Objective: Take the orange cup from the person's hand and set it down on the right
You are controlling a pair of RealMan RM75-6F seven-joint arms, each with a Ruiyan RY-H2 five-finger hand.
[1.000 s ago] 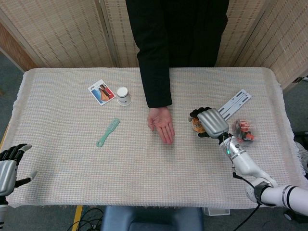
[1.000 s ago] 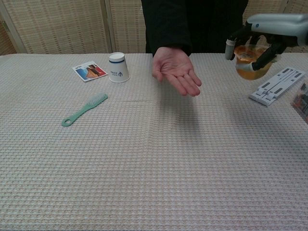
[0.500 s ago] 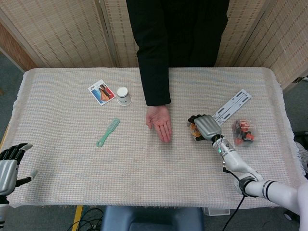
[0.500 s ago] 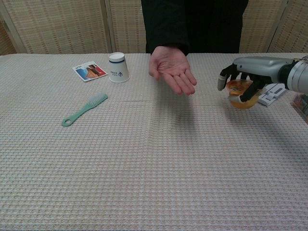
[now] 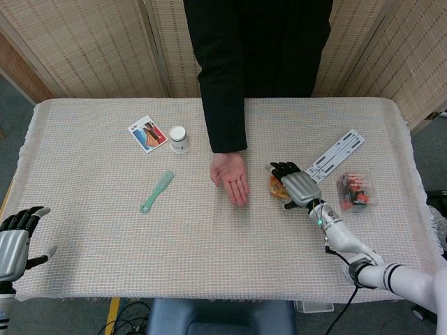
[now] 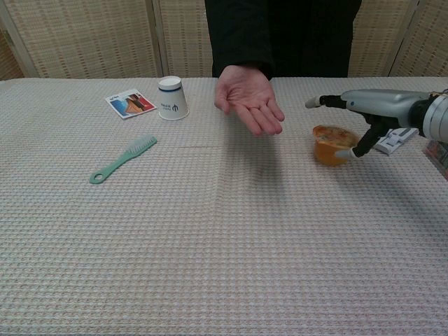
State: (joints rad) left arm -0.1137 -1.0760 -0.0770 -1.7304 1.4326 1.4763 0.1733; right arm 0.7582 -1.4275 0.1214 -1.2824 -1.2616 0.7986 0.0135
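The orange cup (image 6: 331, 145) stands upright on the cloth right of centre, and it shows partly under my fingers as the orange cup (image 5: 276, 186) in the head view. My right hand (image 6: 371, 108) hovers just above and to the right of it, fingers stretched out and apart, thumb down beside the cup's right wall. That right hand (image 5: 297, 185) holds nothing. The person's hand (image 6: 250, 101) stays palm up and empty at the centre. My left hand (image 5: 14, 237) rests open at the near left edge, seen only in the head view.
An upturned white paper cup (image 6: 172, 98), a picture card (image 6: 130, 103) and a green brush (image 6: 123, 158) lie on the left. A grey slotted rail (image 5: 335, 155) and a red packet (image 5: 354, 188) lie just right of my right hand.
My right hand came down with the orange cup, the cup now stands on the table, and the fingers have spread off it. The left hand and the person's hand barely moved.
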